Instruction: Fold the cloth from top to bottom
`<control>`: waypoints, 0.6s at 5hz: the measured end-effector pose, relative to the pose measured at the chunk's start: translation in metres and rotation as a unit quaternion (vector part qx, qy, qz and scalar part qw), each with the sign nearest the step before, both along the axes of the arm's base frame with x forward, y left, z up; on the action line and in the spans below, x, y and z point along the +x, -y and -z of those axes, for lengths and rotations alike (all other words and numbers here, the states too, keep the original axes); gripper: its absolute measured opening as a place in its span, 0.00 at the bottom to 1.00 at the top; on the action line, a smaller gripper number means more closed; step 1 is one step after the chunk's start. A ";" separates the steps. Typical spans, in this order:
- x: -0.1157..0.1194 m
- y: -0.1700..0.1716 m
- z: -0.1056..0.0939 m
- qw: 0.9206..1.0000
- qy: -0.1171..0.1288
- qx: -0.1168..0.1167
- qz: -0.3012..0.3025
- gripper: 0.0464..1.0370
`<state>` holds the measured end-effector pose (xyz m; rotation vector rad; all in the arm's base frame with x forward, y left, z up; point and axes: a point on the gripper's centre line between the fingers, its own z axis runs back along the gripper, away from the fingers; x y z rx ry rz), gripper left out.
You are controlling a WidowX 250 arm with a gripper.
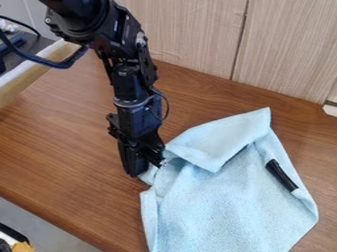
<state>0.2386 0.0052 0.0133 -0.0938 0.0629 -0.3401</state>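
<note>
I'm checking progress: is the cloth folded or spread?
The cloth is partly folded: a flap at its top is turned over, while the rest lies mostly spread.

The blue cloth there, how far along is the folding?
Partly done, it seems: at the top of the cloth, a flap lies turned over. The black tool is at the cloth's upper left edge; whether it grips any fabric, I can't tell. The lower part lies spread out, so the top probably has to come further down over it.
</note>
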 end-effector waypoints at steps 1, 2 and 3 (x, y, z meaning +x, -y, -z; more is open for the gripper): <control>-0.001 0.000 -0.002 1.000 -0.003 0.001 -0.010 0.01; 0.007 -0.004 -0.020 1.000 0.020 0.011 -0.020 0.01; 0.019 -0.012 -0.048 0.997 0.048 0.037 -0.040 0.01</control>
